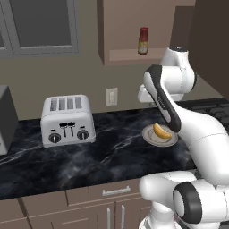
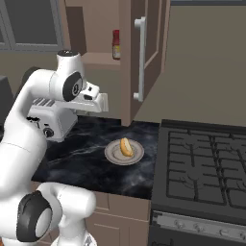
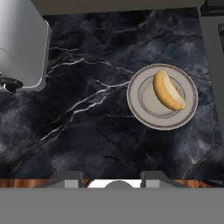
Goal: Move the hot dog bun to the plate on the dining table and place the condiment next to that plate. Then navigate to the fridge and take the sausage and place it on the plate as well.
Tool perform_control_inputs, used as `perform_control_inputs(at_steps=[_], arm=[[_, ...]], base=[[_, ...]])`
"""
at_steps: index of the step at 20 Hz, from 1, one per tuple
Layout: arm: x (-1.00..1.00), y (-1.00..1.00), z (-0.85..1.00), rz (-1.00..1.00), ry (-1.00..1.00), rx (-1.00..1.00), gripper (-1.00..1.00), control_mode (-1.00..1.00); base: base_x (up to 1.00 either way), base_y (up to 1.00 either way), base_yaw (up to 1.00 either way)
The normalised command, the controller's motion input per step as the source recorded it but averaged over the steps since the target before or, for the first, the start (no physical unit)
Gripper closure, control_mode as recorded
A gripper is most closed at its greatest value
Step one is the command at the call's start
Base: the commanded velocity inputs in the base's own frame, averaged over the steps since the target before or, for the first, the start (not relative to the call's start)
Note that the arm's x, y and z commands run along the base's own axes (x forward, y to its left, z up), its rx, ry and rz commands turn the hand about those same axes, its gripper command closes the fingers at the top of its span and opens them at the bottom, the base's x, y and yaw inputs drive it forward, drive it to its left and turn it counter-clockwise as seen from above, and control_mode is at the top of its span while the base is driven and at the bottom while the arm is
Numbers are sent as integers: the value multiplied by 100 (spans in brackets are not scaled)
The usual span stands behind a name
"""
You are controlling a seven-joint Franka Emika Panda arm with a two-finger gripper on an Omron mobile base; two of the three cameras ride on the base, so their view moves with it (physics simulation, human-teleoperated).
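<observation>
The black marble surface [image 1: 89, 156] carries the plate and bun, with the stove [image 2: 206, 163] butting against its edge at three o'clock in the right base view. Any sideways swing of the arm toward the bun risks clipping the open cabinet door [image 2: 141, 57] hanging above the surface, since the hand [image 2: 98, 102] rides high and close to that cabinet.

The toaster [image 1: 67, 120] sits at nine o'clock from the plate [image 3: 134, 105], well apart, so it should not interfere unless the elbow sweeps wide.

The plate lies near the stove-side edge of the surface. A descent off centre could strike its rim and skid it toward the stove.

The hot dog bun [image 3: 168, 90] rests on that plate, lying aslant from eleven to five o'clock in the hand view, off to the two o'clock side. The hand is not over it, so closing here would catch nothing. The bun is soft and rounded; a hard pinch across its length could squash it or roll it off.

The condiment bottle [image 2: 116, 44] stands upright on the cabinet shelf, tall and narrow, likely to topple if nudged.

The hand holds nothing; whether its fingers are parted or drawn in, I cannot tell.
</observation>
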Motion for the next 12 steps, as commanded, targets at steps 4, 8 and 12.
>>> perform_control_inputs(at_steps=[4, 8, 12], arm=[[-20, -1, -5, 0, 0, 0, -100, -100], [-50, -42, -22, -12, 1, 2, -100, -100], [-11, -95, -49, -5, 18, 8, -100, -100]], base=[[0, 0, 0], [0, 0, 0], [0, 0, 0]])
